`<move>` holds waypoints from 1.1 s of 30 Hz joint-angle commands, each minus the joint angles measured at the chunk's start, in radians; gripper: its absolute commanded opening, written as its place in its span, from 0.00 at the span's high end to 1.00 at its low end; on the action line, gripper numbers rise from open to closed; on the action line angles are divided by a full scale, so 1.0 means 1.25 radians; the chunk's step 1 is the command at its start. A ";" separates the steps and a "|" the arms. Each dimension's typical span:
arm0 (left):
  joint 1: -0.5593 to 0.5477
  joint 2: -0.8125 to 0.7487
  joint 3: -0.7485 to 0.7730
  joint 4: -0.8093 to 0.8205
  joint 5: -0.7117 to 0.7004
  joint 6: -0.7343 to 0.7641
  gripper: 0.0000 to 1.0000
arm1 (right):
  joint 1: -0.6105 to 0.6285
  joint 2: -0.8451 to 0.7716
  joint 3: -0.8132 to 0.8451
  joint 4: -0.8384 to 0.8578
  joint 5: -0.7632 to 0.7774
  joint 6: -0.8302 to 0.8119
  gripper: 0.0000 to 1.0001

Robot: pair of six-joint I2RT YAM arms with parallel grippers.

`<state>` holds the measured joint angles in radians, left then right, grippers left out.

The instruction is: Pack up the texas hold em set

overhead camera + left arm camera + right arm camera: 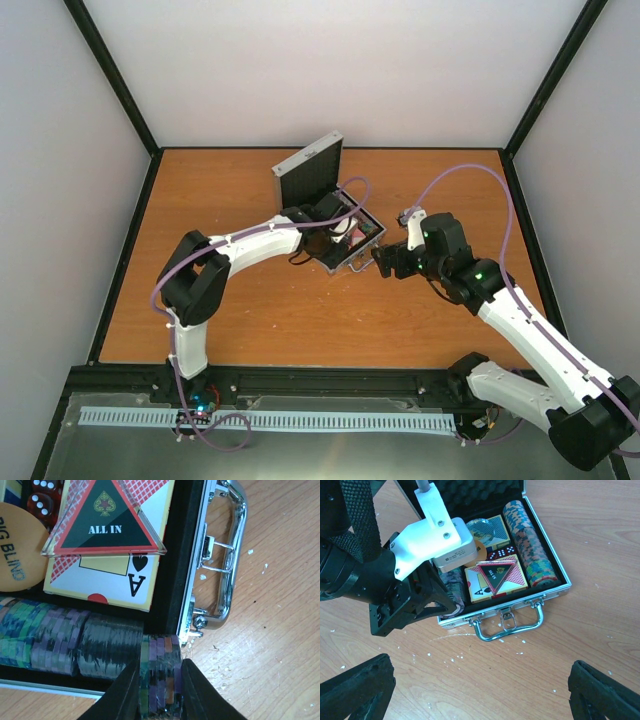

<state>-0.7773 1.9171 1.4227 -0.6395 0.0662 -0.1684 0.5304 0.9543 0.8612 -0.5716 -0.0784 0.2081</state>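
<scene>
The silver case point(553, 592) lies open on the wooden table, its lid point(308, 168) upright behind it. Inside are rows of poker chips point(527, 540), two card boxes point(115, 575), a triangular "ALL IN" token point(105, 520), an orange "BIG BLIND" disc point(15, 550) and red dice point(42, 500). My left gripper point(160, 690) is shut on a small stack of chips point(162, 670) at the end of the chip row point(65, 640), by the case's front corner. My right gripper point(480, 695) hovers open over bare table in front of the case handle point(507, 627), holding nothing.
White crumbs are scattered on the table point(470, 680) in front of the case. The left arm's wrist point(415, 590) covers the case's left side in the right wrist view. Dark frame rails point(120, 110) and pale walls border the table.
</scene>
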 commanded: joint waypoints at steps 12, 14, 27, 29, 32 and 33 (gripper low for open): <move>-0.004 0.010 -0.002 0.025 -0.074 0.103 0.99 | -0.006 -0.025 -0.008 0.010 0.019 0.013 0.06; -0.004 0.009 -0.002 0.026 -0.075 0.118 0.99 | -0.006 -0.026 -0.008 0.010 0.018 0.013 0.06; -0.004 0.015 -0.020 0.034 -0.091 0.172 0.99 | -0.006 -0.027 -0.008 0.010 0.013 0.011 0.06; -0.004 0.016 -0.029 0.039 -0.102 0.177 0.99 | -0.006 -0.027 -0.009 0.011 0.013 0.011 0.06; -0.004 0.016 -0.049 0.050 -0.120 0.183 0.99 | -0.006 -0.026 -0.008 0.011 0.010 0.010 0.06; -0.004 0.016 -0.057 0.055 -0.124 0.185 0.99 | -0.006 -0.026 -0.008 0.011 0.011 0.009 0.06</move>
<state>-0.7853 1.9118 1.3991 -0.6041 0.0013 0.0235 0.5285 0.9371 0.8612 -0.5720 -0.0673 0.2184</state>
